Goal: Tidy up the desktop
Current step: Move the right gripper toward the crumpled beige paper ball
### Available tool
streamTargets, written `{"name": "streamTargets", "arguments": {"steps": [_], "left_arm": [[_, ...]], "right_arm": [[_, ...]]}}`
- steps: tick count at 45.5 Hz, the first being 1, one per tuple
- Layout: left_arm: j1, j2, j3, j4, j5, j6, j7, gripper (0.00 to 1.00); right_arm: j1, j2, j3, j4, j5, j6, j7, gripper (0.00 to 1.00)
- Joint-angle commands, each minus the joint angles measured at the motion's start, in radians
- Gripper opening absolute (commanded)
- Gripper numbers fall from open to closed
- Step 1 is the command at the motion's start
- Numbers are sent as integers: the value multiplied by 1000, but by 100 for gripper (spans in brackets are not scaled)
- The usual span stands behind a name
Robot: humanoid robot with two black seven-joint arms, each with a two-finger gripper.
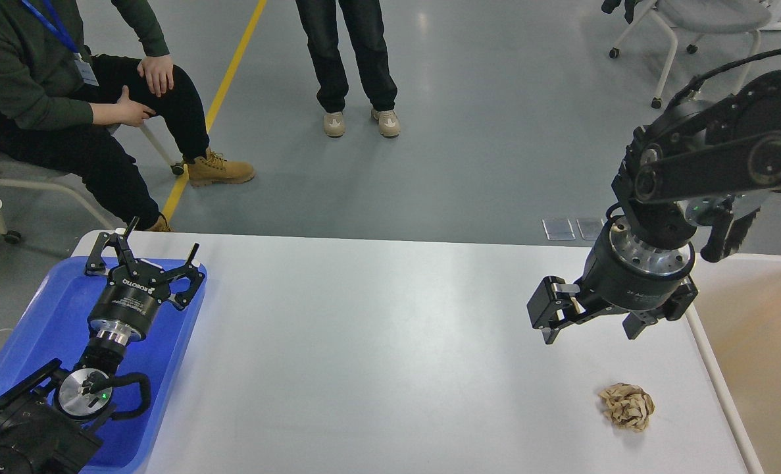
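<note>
One crumpled brown paper ball [627,406] left on tabletop [377,342], near right. Right tool [591,326] above it, jaws wide, empty. Left tool [143,253] wide over blue tray [48,316]. Bin [758,329] waits right.

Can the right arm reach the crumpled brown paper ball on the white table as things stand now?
Probably yes. The right gripper hangs open above the white desktop, a little behind the crumpled brown paper ball, and nothing lies between them.
</note>
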Motion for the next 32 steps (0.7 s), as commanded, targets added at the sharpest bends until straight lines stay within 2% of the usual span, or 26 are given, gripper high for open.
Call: {"name": "streamTargets", "arguments": {"steps": [1,15,32], "left_arm": [[0,0,0,0,0,-1,1,99],[0,0,0,0,0,-1,1,99],[0,0,0,0,0,-1,1,99]], "right_arm": [[-2,1,9,-1,5,-2,0,100],[-66,-11,2,-48,-23,-11,0,100],[-292,-195,29,-235,-245,0,2,100]]}}
